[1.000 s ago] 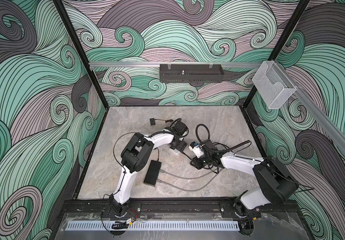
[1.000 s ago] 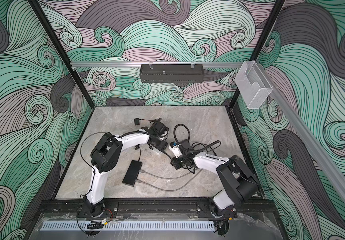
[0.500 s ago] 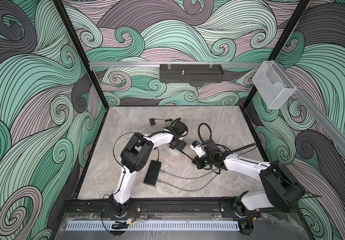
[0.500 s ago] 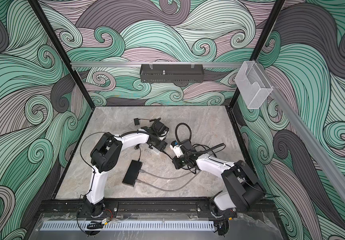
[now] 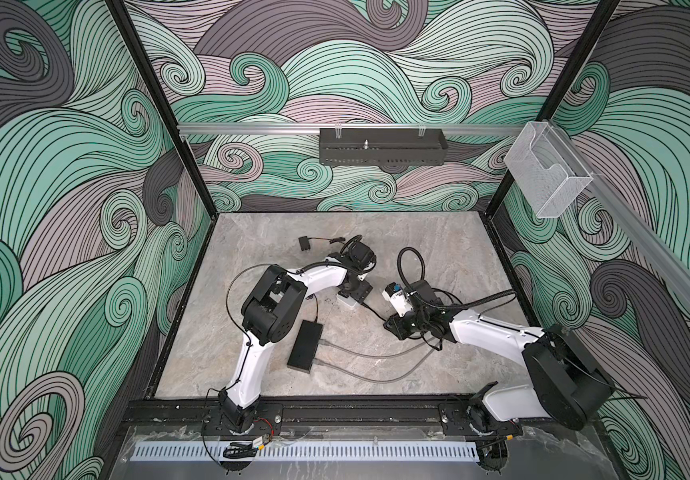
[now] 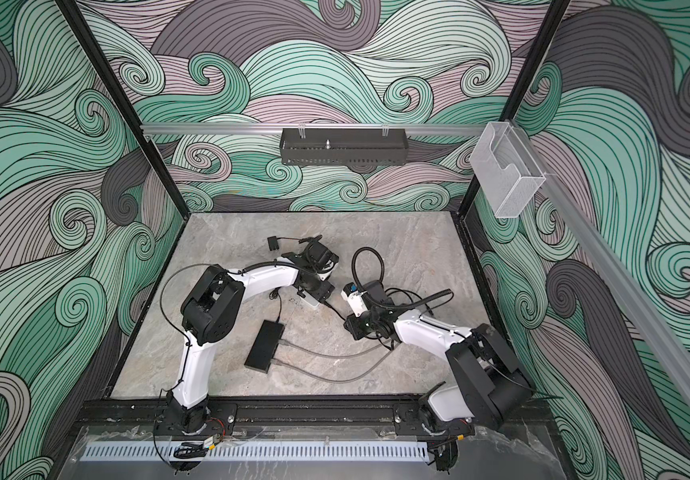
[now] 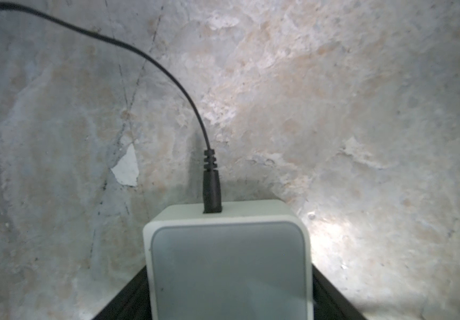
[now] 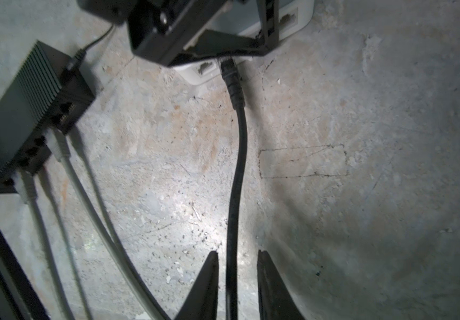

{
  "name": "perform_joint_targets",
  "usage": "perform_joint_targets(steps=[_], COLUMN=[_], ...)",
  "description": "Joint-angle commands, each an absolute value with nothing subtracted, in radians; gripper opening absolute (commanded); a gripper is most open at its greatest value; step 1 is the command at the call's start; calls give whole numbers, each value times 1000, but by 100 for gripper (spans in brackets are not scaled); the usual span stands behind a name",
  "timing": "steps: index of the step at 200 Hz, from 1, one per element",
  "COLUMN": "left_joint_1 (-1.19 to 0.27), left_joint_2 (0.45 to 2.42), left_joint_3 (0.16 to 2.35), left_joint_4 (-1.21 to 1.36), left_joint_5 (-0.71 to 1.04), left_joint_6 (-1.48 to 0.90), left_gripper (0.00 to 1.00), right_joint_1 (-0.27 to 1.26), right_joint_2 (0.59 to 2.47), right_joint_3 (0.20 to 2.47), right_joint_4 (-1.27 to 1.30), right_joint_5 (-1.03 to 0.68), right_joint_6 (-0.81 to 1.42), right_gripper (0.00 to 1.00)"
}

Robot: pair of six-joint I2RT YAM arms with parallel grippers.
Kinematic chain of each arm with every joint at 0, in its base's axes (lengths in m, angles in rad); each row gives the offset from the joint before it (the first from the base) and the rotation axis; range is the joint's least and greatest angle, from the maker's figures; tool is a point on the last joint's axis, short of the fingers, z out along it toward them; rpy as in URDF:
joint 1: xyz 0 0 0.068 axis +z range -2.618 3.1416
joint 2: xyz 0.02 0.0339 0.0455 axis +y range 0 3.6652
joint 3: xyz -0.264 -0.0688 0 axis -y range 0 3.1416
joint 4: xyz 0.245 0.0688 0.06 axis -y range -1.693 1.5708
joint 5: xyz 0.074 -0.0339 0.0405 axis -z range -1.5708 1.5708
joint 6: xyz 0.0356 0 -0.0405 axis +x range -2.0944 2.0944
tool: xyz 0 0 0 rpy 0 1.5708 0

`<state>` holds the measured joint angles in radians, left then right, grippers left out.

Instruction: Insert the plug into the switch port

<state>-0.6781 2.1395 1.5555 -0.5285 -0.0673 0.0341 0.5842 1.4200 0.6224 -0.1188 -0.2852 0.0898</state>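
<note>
Released within the last half-second: the right hand (image 8: 237, 252) is opened. Its two dark fingers (image 8: 206, 279), pinched tight a moment ago, are now set narrowly apart on either side of the thick black cable (image 8: 240, 155), and tabletop is seen between each finger and the cable. Nothing is gripped by it.

That letting-go is read as the insertion being finished. The black moulded plug (image 8: 230, 74) is seen pushed into the side face of the small white rounded plastic switch box (image 7: 229, 266), beside an empty port (image 8: 206, 68). Whether the latch has caught cannot be told.

The box is held flat on the grey marbled stone tabletop (image 5: 439, 249), clamped across its width by the left hand (image 5: 358, 291), which is set down on it from above. The right arm is laid low and stretched toward the box, its hand in line with the cable and well back from the plug. A clean withdrawal is judged to be all that remains.
</note>
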Motion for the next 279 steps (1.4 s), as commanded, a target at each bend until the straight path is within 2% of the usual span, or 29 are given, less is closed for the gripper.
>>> perform_joint_targets(steps=[1,15,45,51,61,66,88,115,131,149,188,220,242,256,279], left_joint_1=[-671,-671,-672,-672,-671,-672,-672,-671,-676,-678,-681,-677,-677,-676,-670], left_joint_2=[2148,2142,2094,2072,2031,2009,1886,1698,1606,1539,1429,1279,1171,1111,1042], left_joint_3=[1607,1618,1626,1622,1609,1601,1541,1380,1278,1202,1146,1149,1116,1109,1095], left_joint_4=[-564,-569,-571,-564,-532,-518,-441,-280,-195,-164,-264,-461,-488,-511,-525], left_joint_5=[-74,-72,-70,-58,-37,-29,2,134,219,313,496,518,510,490,419], left_joint_6=[28,20,-40,-65,-104,-125,-213,-288,-337,-405,-532,-429,-345,-266,-218], left_gripper=[79,81,94,95,97,98,98,99,99,99,99,99,99,99,99], right_joint_1=[580,565,488,472,454,446,433,431,425,402,347,332,315,293,279], right_joint_2=[1428,1408,1300,1274,1238,1224,1171,1117,1108,1115,1261,1401,1513,1584,1648], right_joint_3=[664,675,661,653,642,644,708,768,785,783,848,894,933,985,1007], right_joint_4=[-133,-133,-113,-104,-90,-99,-255,-488,-559,-541,-454,-299,-151,-89,98], right_joint_5=[-273,-277,-267,-234,-162,-127,15,187,206,150,4,15,13,-48,-166], right_joint_6=[93,107,178,213,292,331,431,617,688,747,798,759,674,636,616], right_gripper=[39,45,60,65,82,87,90,99,100,100,98,97,95,89,86])
